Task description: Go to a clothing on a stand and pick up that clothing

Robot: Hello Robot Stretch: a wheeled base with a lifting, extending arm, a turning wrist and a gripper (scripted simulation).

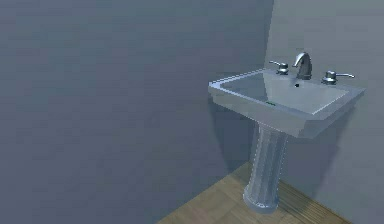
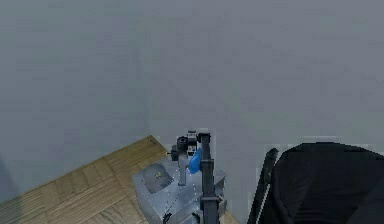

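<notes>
In the arm side view the dark arm bar [image 2: 208, 185] rises from the bottom edge to two small white squares [image 2: 195, 138]. The gripper [image 2: 180, 154] sits just left of them, in front of the grey wall. A small blue blob [image 2: 196, 160] lies against the arm right below the squares. Under the gripper lies a pale grey, flat, crumpled-looking thing [image 2: 160, 181] with a dark mark on it, low near the floor. I cannot tell whether it is the clothing, nor whether the gripper holds anything.
A white pedestal sink [image 1: 285, 100] with a chrome tap [image 1: 303, 65] stands against the grey wall at the forward view's right, over wood flooring [image 1: 230, 205]. A large black rounded object [image 2: 330, 185] takes up the arm side view's lower right. Wood floor [image 2: 85, 185] runs to the left corner.
</notes>
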